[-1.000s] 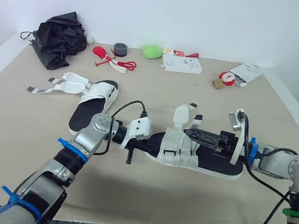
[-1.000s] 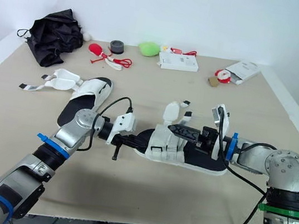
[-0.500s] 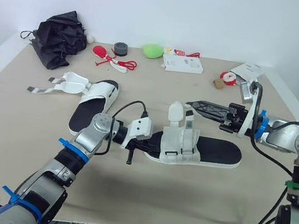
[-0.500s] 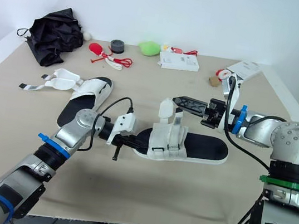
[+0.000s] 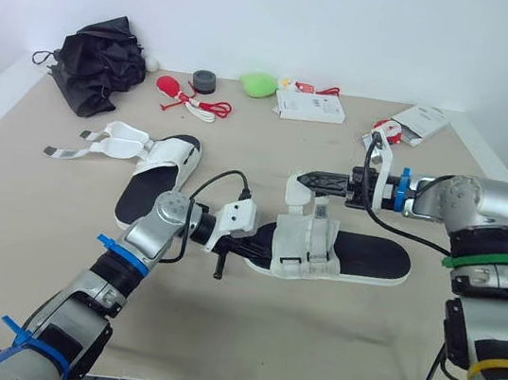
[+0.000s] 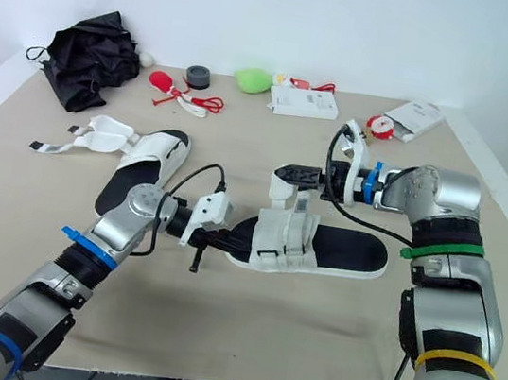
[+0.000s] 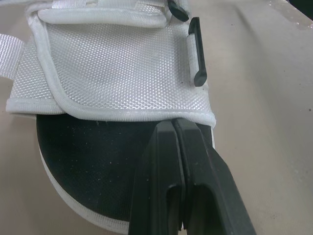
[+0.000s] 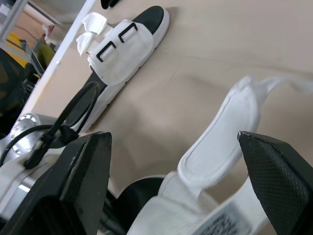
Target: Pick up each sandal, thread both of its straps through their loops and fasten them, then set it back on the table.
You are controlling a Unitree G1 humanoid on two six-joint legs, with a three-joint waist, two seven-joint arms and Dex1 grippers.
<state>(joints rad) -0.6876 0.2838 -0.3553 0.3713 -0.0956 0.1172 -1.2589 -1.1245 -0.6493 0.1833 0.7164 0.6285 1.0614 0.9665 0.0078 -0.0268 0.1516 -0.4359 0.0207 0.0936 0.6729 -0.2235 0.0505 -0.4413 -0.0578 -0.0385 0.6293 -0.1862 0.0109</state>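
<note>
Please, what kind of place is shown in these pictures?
Probably a robot test room, not a home. A cloth-covered table stands against a bare white wall, and it holds unrelated practice things: a black umbrella, a tape roll and a white sandal.

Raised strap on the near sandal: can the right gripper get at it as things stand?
Probably yes: the right gripper's open fingers sit either side of the raised strap, with nothing between them.

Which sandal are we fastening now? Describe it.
On the beige table, look at the front middle, between the left gripper and the right gripper. It is the white-strapped, black-soled sandal with one strap flap standing up; the other sandal lies farther left, with straps splayed flat.
</note>
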